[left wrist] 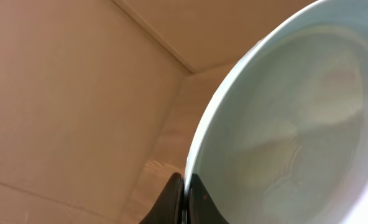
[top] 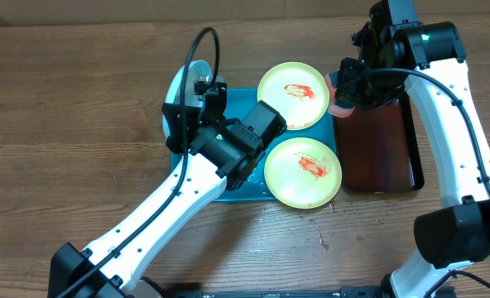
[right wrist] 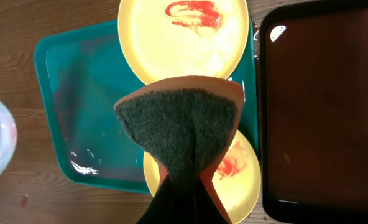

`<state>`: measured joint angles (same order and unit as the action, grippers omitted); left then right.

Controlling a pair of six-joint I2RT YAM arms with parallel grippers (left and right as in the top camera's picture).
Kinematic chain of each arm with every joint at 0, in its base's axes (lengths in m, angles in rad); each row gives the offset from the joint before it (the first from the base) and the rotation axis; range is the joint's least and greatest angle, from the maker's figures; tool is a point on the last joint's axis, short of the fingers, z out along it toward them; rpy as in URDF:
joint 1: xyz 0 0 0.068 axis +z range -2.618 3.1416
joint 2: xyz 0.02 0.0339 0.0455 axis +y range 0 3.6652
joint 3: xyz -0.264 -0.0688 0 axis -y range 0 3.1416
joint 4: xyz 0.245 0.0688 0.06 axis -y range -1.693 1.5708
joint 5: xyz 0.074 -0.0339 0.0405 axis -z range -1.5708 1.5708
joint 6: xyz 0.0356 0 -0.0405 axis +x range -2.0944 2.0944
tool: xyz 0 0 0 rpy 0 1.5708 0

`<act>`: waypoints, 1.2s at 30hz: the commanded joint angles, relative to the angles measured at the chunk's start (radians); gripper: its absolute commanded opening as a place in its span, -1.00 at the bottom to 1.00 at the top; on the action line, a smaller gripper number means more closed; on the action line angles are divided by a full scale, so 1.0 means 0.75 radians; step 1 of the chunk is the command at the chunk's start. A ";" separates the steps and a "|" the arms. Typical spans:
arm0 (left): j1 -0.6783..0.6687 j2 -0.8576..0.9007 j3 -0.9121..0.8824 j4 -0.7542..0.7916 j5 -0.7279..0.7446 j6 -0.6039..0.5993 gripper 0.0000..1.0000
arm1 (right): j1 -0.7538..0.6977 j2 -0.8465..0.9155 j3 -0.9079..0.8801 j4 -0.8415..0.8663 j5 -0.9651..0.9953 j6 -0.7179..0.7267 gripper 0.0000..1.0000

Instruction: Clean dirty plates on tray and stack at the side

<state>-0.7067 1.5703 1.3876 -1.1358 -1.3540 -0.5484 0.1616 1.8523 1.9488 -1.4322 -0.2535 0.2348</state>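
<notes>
Two pale yellow plates with red sauce smears lie on the turquoise tray (top: 247, 193): one at the back (top: 292, 95), one at the front (top: 304, 172). My left gripper (left wrist: 185, 193) is shut on the rim of the pale blue-white plate (left wrist: 296, 124), held tilted at the tray's left edge (top: 181, 87). My right gripper (top: 350, 85) is shut on an orange sponge with a dark green scrub face (right wrist: 184, 124), held above the tray's right side. In the right wrist view both yellow plates (right wrist: 184, 34) (right wrist: 240, 174) and the tray (right wrist: 91, 106) lie below it.
A dark brown-red tray (top: 379, 145) lies right of the turquoise tray, also in the right wrist view (right wrist: 321, 106). Bare wooden table (top: 71, 124) surrounds them. A small red spot (top: 322, 242) marks the table in front of the trays.
</notes>
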 commanded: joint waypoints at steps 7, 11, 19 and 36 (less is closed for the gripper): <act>-0.011 -0.028 0.030 0.012 -0.136 -0.052 -0.92 | -0.002 -0.015 0.021 -0.011 0.013 0.001 -0.93; -0.006 -0.028 0.030 0.015 -0.055 -0.069 -0.91 | -0.002 -0.015 0.021 -0.014 0.013 0.001 -0.92; 0.163 -0.028 0.030 0.040 0.770 0.054 -0.91 | -0.002 -0.015 0.021 -0.013 0.020 -0.001 -0.92; 1.217 -0.027 0.027 0.086 1.842 0.358 -0.91 | -0.002 -0.015 0.021 -0.013 0.029 -0.001 -0.93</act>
<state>0.1078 1.5703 1.3876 -1.0760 -0.0917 -0.3111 0.1612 1.8523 1.9488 -1.4441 -0.2356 0.2352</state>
